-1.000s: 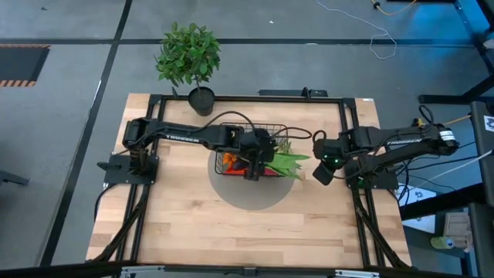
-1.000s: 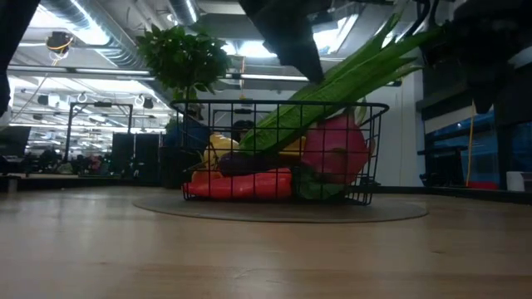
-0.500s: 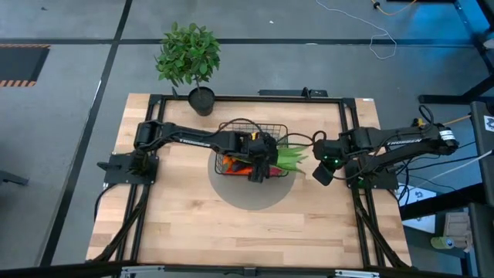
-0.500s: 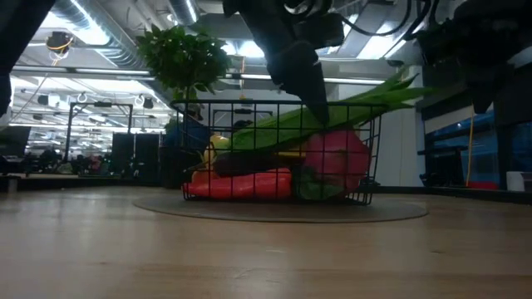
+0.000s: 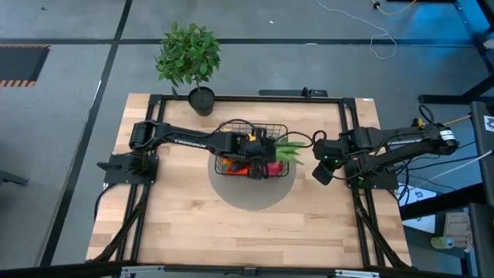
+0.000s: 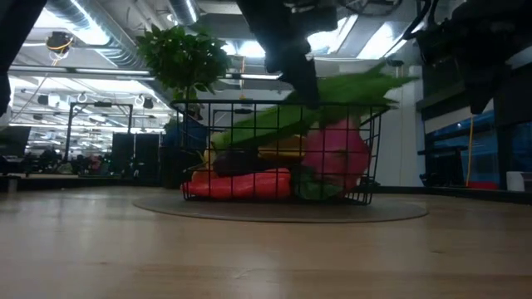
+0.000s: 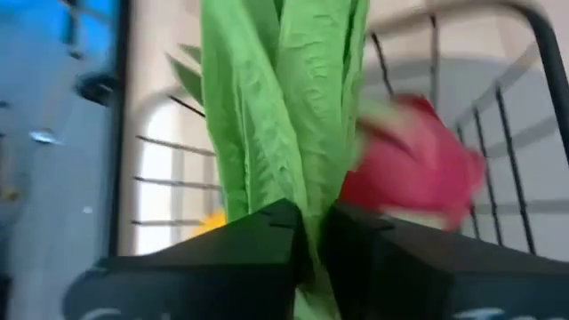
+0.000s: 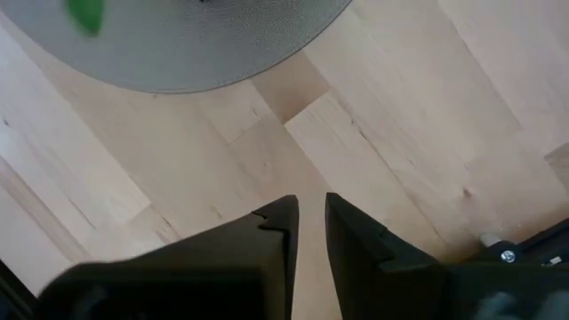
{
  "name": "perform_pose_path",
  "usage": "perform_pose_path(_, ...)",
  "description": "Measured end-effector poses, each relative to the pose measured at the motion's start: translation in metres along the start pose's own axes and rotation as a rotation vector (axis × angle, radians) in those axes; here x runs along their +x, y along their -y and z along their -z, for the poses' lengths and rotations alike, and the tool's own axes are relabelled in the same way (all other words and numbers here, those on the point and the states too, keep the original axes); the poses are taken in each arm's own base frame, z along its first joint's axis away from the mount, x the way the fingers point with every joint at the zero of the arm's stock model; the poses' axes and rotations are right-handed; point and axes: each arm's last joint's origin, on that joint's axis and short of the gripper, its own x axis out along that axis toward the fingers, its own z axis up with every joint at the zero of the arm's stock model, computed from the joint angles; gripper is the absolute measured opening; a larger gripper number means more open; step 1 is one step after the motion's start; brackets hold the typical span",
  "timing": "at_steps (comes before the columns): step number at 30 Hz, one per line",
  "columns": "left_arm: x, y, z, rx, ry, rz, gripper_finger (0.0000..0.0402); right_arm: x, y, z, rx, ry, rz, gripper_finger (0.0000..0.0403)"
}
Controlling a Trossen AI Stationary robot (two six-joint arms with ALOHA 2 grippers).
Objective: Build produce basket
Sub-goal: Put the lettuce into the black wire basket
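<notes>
The black wire basket [image 5: 231, 127] stands on a round grey mat [image 5: 251, 197] mid-table. It holds produce: a pink dragon fruit [image 6: 337, 154], something red [image 6: 241, 184] along the bottom, and dark and yellow pieces above that. Long green stalks [image 6: 266, 124] lie slanted across the top, their leafy end [image 5: 293, 147] sticking out over the basket's right rim. My left gripper [image 5: 261, 150] is over the basket, shut on the stalks [image 7: 267, 107]. My right gripper [image 5: 320, 171] hangs slightly open and empty over bare wood [image 8: 400, 107] to the right of the mat. My left gripper pinches the green stalks between its two fingers, on the leaf bundle [image 7: 307, 191] partway along its length. The fingers [image 6: 301, 79] slant down from above. The stalks' lower end lies among the produce in the basket [image 6: 224, 137], and the leafy end reaches past the rim.
A potted leafy plant [image 5: 187, 58] stands at the table's far edge, left of the basket. The black frame rails [image 5: 343, 123] run along the table's sides. Bare wood [image 5: 247, 232] lies between the mat and the near edge.
My left gripper has stayed over the basket and come down a little. The stalks have tipped from steeply slanted to nearly level, and their leafy end has swung toward the far edge.
</notes>
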Motion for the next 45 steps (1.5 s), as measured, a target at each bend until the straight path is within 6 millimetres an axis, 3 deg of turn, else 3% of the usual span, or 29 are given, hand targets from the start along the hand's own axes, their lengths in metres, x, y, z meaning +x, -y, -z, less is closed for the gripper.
perform_pose_path(7, -0.046, -0.015, -0.014, -0.042, 0.045, -0.159, 0.0005, 0.0, 0.0, 0.0, 0.0, 0.002, 0.0, 0.0051)
perform_pose_path(11, -0.079, -0.034, -0.025, -0.193, 0.112, -0.174, 0.0003, 0.0, -0.001, 0.0, 0.001, 0.006, -0.002, 0.0051)
perform_pose_path(14, -0.087, -0.049, -0.023, -0.315, 0.099, -0.144, 0.0002, 0.0, -0.001, 0.0, -0.001, 0.007, -0.004, 0.0051)
perform_pose_path(22, -0.067, -0.066, -0.01, -0.459, 0.014, -0.055, 0.0001, 0.0, -0.001, 0.0, -0.007, 0.006, -0.004, 0.0051)
perform_pose_path(45, -0.019, -0.042, 0.006, -0.443, -0.182, 0.058, 0.0, 0.0, -0.001, 0.0, -0.008, 0.004, -0.004, 0.0051)
